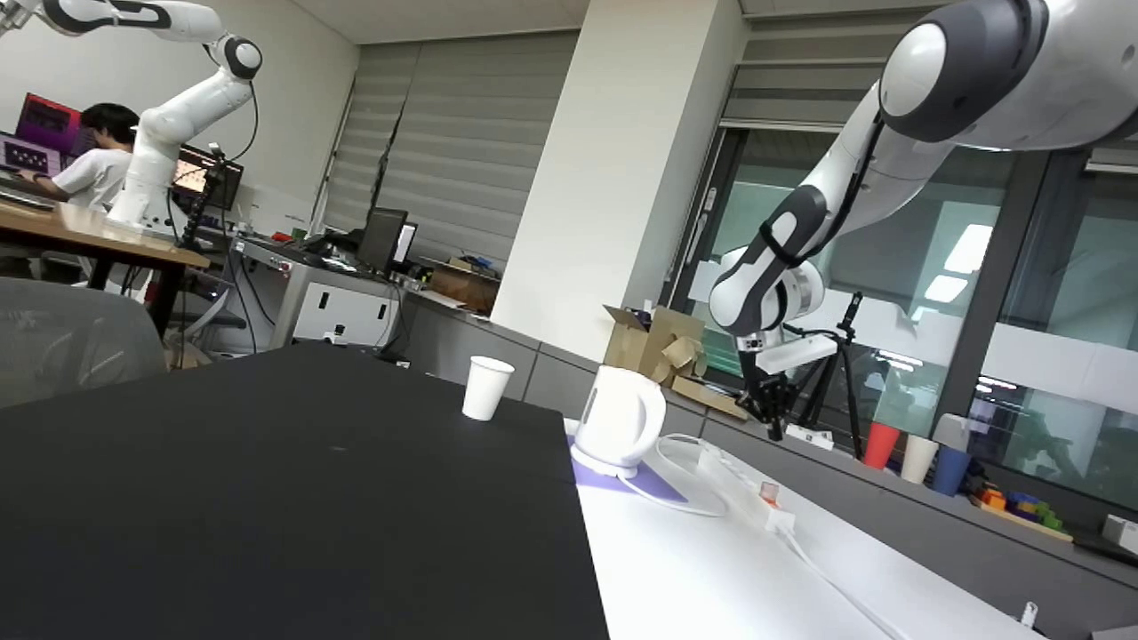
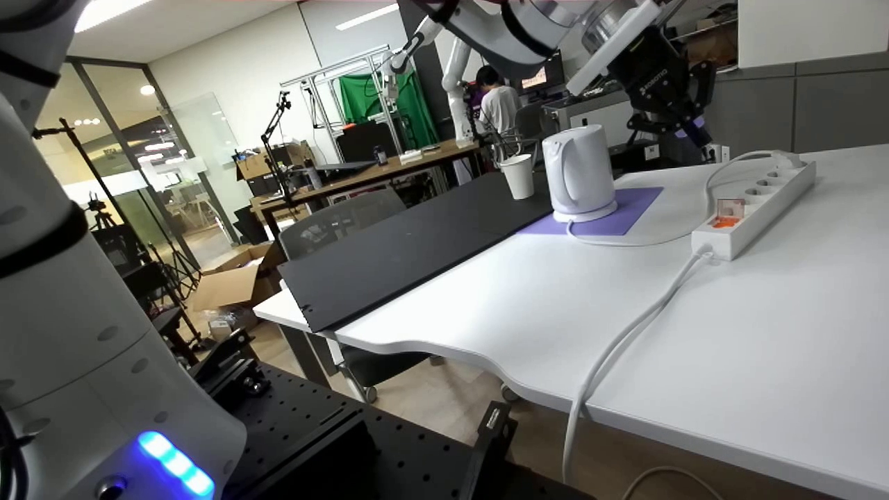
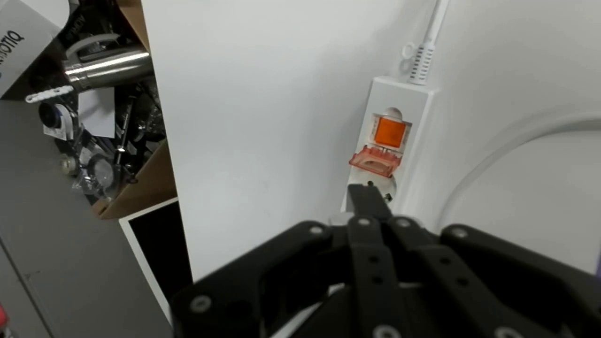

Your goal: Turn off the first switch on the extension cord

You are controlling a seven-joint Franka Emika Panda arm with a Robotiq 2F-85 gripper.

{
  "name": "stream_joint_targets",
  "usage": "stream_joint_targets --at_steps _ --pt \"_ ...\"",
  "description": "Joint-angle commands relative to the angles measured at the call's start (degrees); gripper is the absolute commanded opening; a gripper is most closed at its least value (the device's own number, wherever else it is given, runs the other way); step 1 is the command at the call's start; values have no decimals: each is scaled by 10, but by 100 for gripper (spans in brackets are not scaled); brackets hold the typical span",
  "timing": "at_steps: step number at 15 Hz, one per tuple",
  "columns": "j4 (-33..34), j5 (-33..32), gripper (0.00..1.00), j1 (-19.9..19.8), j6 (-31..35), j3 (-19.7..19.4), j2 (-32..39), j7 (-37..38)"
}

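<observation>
You have the long, low white plastic extension cord (image 2: 757,205) on the white tabletop (image 2: 500,298), right of the rounded white plastic kettle (image 2: 582,167) in both exterior views. The cord's square orange switch (image 3: 390,132) is exposed, translucent pink flap (image 3: 371,157) raised. Your black metal gripper (image 3: 370,202) is drawn narrow above the tabletop, likewise right of the kettle.

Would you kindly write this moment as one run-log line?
gripper: shut, touching nothing | extension cord: on white table | switch cover: open | orange switch: exposed, untouched
</observation>
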Motion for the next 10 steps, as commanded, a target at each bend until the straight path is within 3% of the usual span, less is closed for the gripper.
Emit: stream_joint_targets --at_steps 1,4,10 --pt "47 24 0 -46 -74 68 -13 -87" --pt "107 80 0 -86 -172 117 -8 -156" --pt "209 121 0 -121 -289 144 11 -190"
